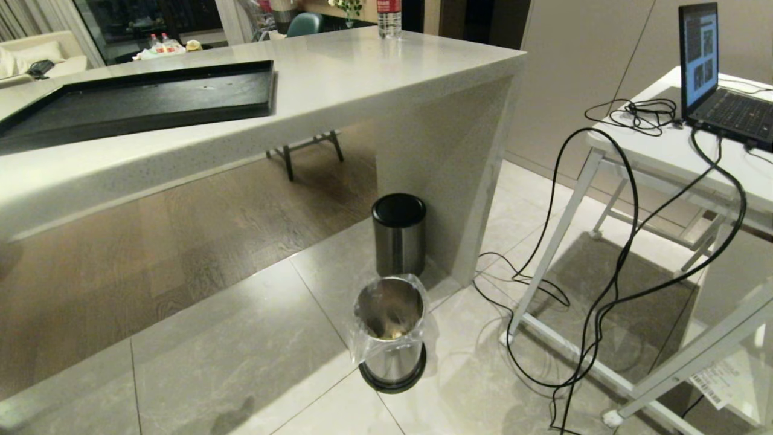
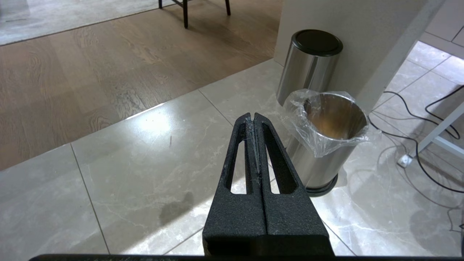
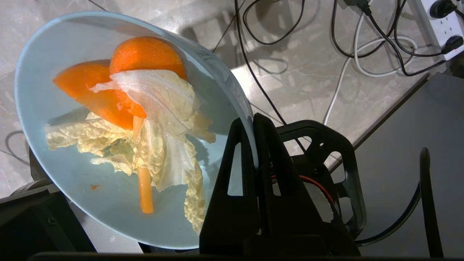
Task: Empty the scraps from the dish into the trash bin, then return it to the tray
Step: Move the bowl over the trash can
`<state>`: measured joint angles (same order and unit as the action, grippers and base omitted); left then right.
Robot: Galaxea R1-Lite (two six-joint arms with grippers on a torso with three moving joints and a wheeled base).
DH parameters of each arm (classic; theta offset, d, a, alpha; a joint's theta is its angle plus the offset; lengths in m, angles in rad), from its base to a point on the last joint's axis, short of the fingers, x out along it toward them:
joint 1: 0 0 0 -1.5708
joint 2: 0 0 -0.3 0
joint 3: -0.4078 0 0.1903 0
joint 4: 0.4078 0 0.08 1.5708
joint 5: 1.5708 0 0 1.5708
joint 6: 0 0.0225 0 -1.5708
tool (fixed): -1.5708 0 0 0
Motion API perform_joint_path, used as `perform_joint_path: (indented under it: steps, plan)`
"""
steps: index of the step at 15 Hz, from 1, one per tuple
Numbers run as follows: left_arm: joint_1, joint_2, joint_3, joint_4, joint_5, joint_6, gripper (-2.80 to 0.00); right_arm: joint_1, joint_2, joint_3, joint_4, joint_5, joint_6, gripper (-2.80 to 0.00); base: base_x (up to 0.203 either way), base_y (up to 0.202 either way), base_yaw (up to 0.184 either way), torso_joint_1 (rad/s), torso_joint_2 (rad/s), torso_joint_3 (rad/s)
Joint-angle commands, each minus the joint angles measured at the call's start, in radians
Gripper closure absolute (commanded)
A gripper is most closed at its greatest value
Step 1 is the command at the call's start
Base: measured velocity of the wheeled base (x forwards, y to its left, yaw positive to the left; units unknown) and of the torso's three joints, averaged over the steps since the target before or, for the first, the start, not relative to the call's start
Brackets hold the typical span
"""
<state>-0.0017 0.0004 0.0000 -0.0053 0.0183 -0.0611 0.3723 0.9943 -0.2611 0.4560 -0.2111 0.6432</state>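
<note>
- The right tool (image 3: 252, 119) is pinched tight on the rim of the dish (image 3: 72, 152), one finger inside the rim and one outside.
- The dish is tilted over the tiled floor (image 3: 311, 83), with cables (image 3: 253, 72) and a power strip (image 3: 440, 25) lying there.
- The scraps (image 3: 145, 123) sit in the dish: orange carrot slices and pale cabbage leaves.
- The left tool (image 2: 253, 117) is fully closed and holds nothing; it is held up high, well short of the bin (image 2: 322, 141).
- Neither arm shows in the head view.
- The bin (image 1: 391, 338) stands on the floor in front of a taller bin with a black lid (image 1: 398, 235); its clear bag folds over the rim, and a few pale bits lie at the bottom.
- The tray (image 1: 139, 103) lies bare on the tabletop (image 1: 338, 90), well apart from the bin.
- A bottle (image 1: 389, 18) with a red label stands at the tabletop's far edge; its writing is too small to read.
- A laptop (image 1: 718, 78) sits open on a white side table (image 1: 658, 151), its screen text unreadable.
</note>
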Motion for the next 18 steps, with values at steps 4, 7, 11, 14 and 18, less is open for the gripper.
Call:
perform_joint_path:
  steps: [4, 7, 11, 14, 18]
  plan:
    - [0.0, 0.001, 0.0, -0.001, 0.0, 0.001, 0.0, 0.002, -0.001, -0.001, 0.003, -0.002, 0.003, 0.0, 0.0, 0.0, 0.0, 0.0, 0.0, 0.0]
    - [0.0, 0.001, 0.0, -0.001, 0.0, 0.001, 0.0, 0.002, -0.002, 0.0, 0.003, -0.002, 0.004, 0.0, 0.0, 0.0, 0.0, 0.0, 0.0, 0.0]
    - [0.0, 0.001, 0.0, -0.001, 0.002, 0.001, 0.0, 0.001, 0.0, 0.0, 0.003, -0.002, 0.004, 0.0, 0.0, 0.0, 0.0, 0.0, 0.0, 0.0]
    - [0.0, 0.001, 0.0, -0.001, 0.002, 0.001, 0.0, 0.0, 0.0, 0.0, 0.003, -0.002, 0.004, 0.0, 0.0, 0.0, 0.0, 0.0, 0.0, 0.0]
    - [0.0, 0.001, 0.0, 0.0, 0.003, 0.001, 0.0, 0.0, 0.0, 0.005, -0.016, -0.002, 0.004, 0.0, 0.0, 0.0, 0.0, 0.0, 0.0, 0.0]
